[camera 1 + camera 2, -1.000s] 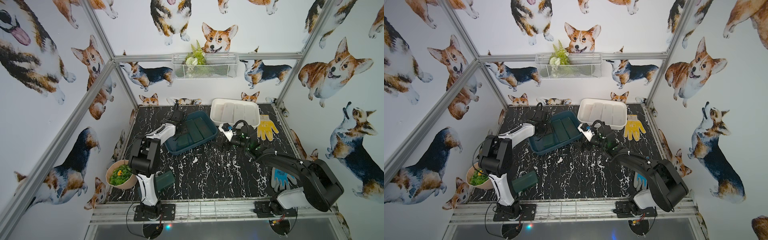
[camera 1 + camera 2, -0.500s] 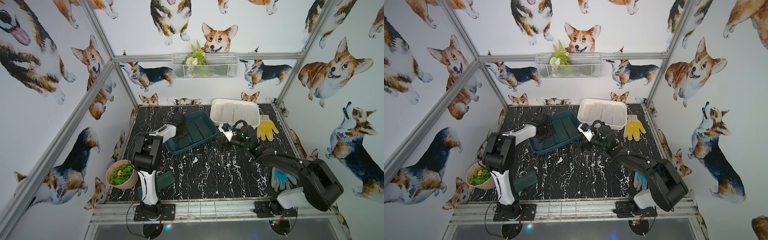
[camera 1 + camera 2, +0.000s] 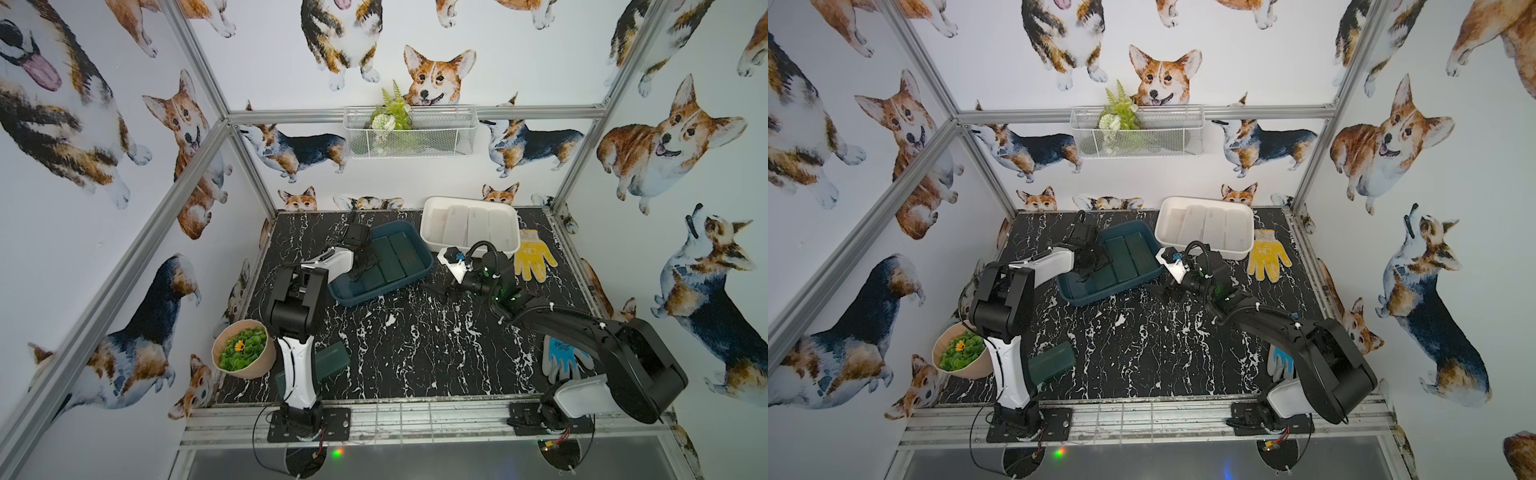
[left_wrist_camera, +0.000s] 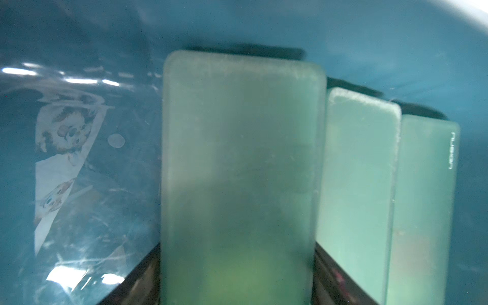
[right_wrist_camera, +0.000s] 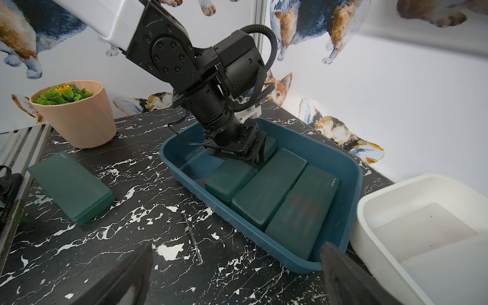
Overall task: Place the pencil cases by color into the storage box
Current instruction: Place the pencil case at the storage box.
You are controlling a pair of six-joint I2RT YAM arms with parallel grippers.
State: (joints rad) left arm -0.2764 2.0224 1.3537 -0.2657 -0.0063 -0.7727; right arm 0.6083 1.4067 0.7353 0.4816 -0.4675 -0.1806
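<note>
Where corgi walls (image 3: 83,232) enclose the marbled surface (image 3: 415,340), the left gripper (image 5: 237,158) straddles a green pencil case (image 5: 227,182) in the eleven-o'clock blue box (image 5: 351,200), grip unclear; the right gripper (image 5: 235,280) gapes empty.

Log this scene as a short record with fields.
blue bin: three green cases inside
left gripper: in blue bin, astride one green case; grip unclear
loose green case: on table, outside both bins
white bin: white cases inside
right gripper: open, empty, over table
</note>
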